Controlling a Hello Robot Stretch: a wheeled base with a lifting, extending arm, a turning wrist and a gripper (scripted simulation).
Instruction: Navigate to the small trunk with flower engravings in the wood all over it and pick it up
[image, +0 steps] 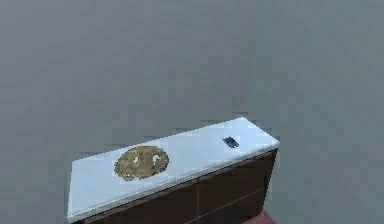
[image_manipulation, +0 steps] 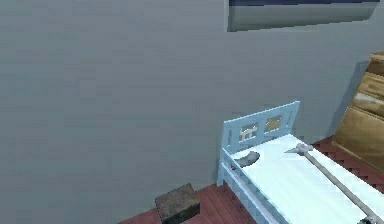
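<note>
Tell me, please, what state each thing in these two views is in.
White-topped cabinet, drawers shut.
Round brown thing, flat on the cabinet.
Small dark thing, flat on the cabinet.
Small brown box, on the floor, apparently shut.
Bed, bare, long grey thing lying on it.

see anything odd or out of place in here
Two oddities: a small brown box sits on the floor beside the light-blue bed, and a long grey bar lies on the bed. Nothing looks spilled.
</note>
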